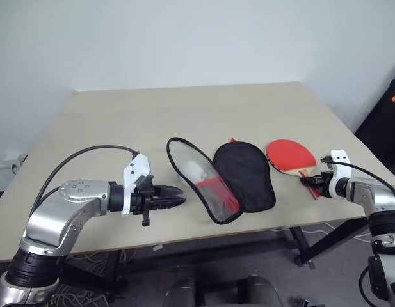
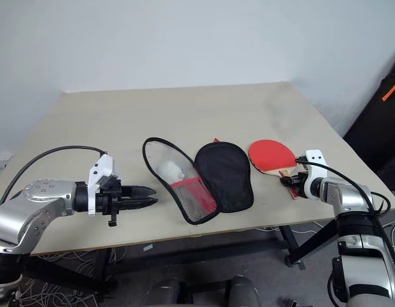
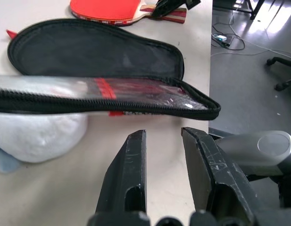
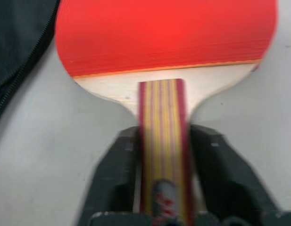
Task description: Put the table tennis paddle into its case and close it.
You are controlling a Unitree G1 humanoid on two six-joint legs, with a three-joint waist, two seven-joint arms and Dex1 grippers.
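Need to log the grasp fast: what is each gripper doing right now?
Left gripper: slightly open, empty, beside the case.
Right gripper: closing on the table tennis paddle, fingers on either side of its handle.

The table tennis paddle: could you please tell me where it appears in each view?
Left eye view: table tennis paddle right of the case, handle at the right gripper.
Right eye view: same spot.
Left wrist view: at the top edge, beyond the case.
Right wrist view: close up, handle between the fingers.
Shared landmark: the case's black half.

Bare table [image 1: 184, 109] behind open case [image 1: 223, 179]
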